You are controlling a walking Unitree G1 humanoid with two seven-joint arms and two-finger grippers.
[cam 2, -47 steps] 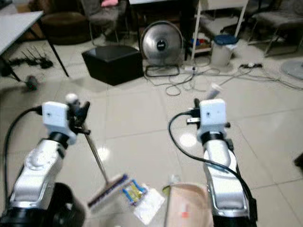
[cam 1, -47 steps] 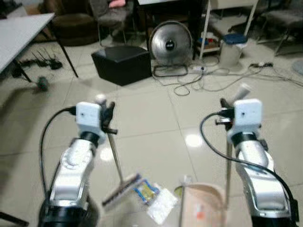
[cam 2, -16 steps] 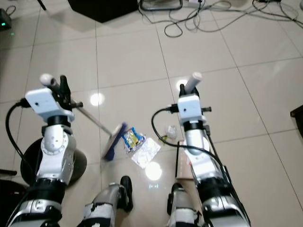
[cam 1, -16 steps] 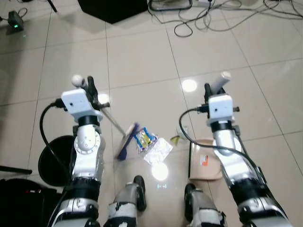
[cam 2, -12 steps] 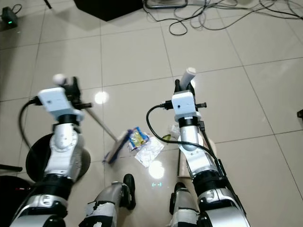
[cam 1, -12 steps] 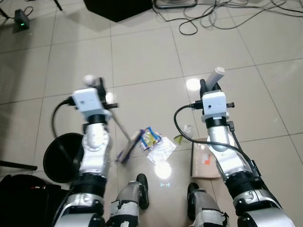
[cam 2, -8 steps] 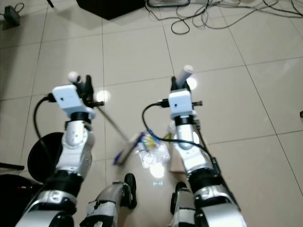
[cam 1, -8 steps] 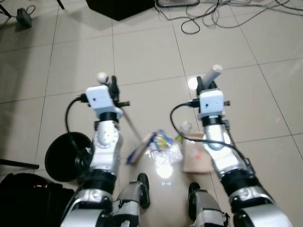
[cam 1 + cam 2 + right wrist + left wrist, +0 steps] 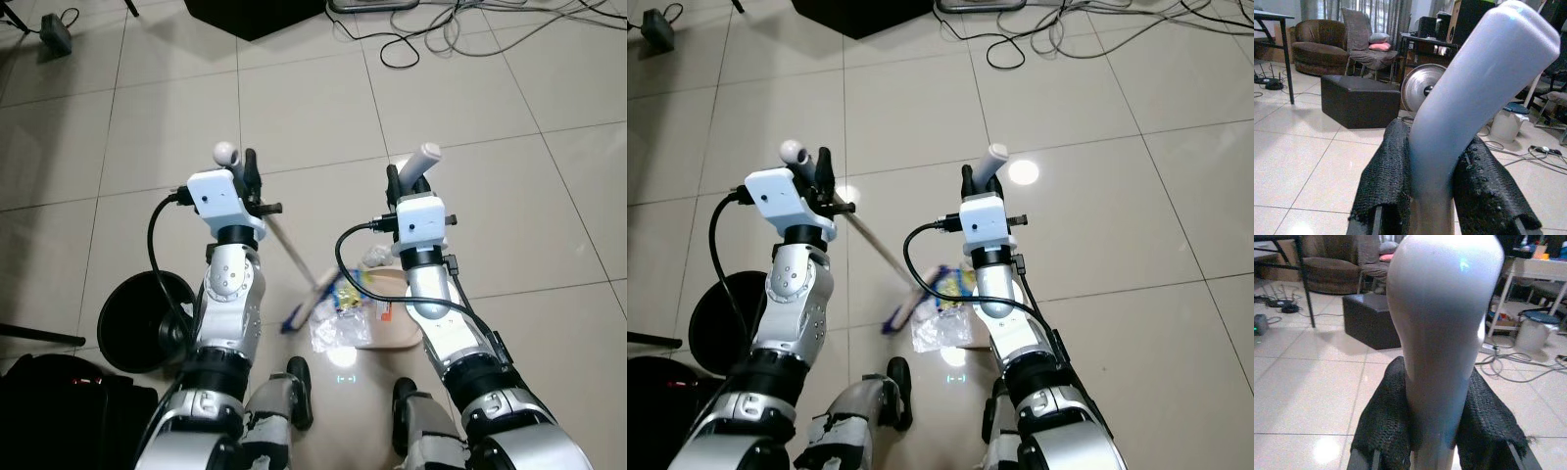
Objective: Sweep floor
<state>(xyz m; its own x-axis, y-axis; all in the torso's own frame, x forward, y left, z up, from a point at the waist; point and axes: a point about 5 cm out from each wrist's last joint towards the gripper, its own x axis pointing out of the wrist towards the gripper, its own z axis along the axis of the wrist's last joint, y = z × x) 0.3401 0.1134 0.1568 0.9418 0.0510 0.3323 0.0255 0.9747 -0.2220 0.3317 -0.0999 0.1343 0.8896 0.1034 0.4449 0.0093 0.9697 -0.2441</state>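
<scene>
Between left fingers [image 9: 1386, 426] – broom handle [image 9: 1442, 333], right fingers [image 9: 1386, 186] – dustpan handle [image 9: 1474, 93]

**Around the work area**

At your 12 o'clock, a black ottoman [image 9: 1364, 100] stands beside a round fan [image 9: 1422, 87]. Cables [image 9: 446, 34] tangle at 1 o'clock. A brown armchair [image 9: 1317, 51] stands farther back at 11. A black bag [image 9: 59, 411] lies at 8.

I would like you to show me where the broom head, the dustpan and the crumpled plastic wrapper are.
Broom head [image 9: 312, 308]: left eye view, on the bristle end at the floor.
Dustpan [image 9: 394, 331]: left eye view, on its beige tray.
Wrapper [image 9: 939, 331]: right eye view, on the clear crumpled plastic.
</scene>
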